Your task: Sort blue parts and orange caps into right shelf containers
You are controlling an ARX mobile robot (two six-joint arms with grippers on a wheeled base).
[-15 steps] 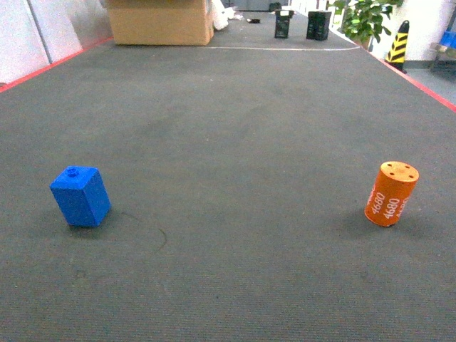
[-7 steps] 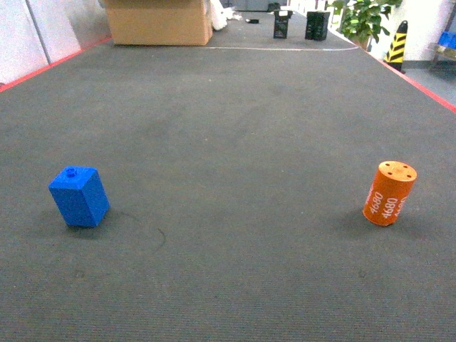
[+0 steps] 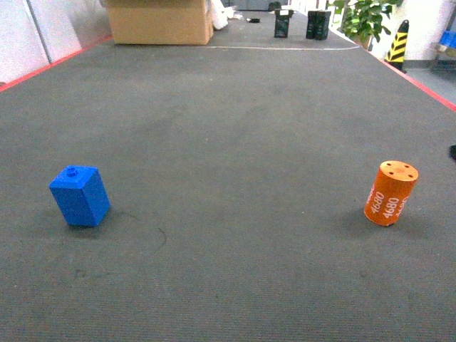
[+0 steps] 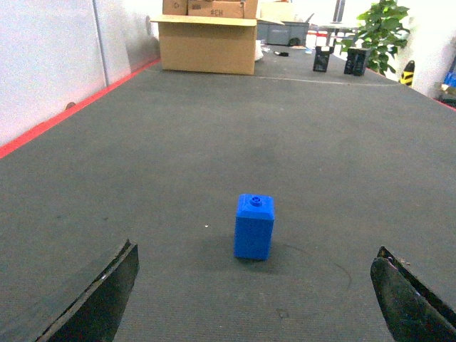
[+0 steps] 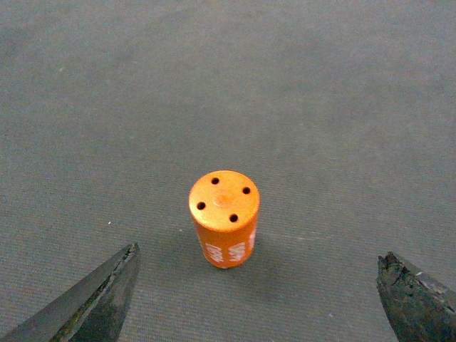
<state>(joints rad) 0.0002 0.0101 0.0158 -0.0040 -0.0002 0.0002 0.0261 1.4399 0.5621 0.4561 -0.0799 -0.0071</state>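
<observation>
A blue part point(image 3: 80, 196) stands upright on the dark carpet at the left, and an orange cap point(image 3: 390, 193) printed "4680" stands at the right. In the left wrist view my left gripper point(image 4: 255, 269) is open, with the blue part point(image 4: 254, 227) just ahead of its fingers and centred between them. My right gripper point(image 5: 259, 272) is open too. The orange cap point(image 5: 224, 217) stands ahead of the fingers, left of the middle of the gap. Nothing is held. The right shelf containers are only partly in view.
A cardboard box point(image 3: 160, 21) sits far back on the left, two black items point(image 3: 299, 24) and a potted plant point(image 3: 365, 18) at the back right. A yellow-black post point(image 3: 399, 43) stands beyond the red floor line point(image 3: 420, 85). A white wall point(image 4: 43, 64) runs along the left.
The blue part and orange cap have stayed where they were. The head view shifted slightly, and a small dark tip now shows at its right edge.
</observation>
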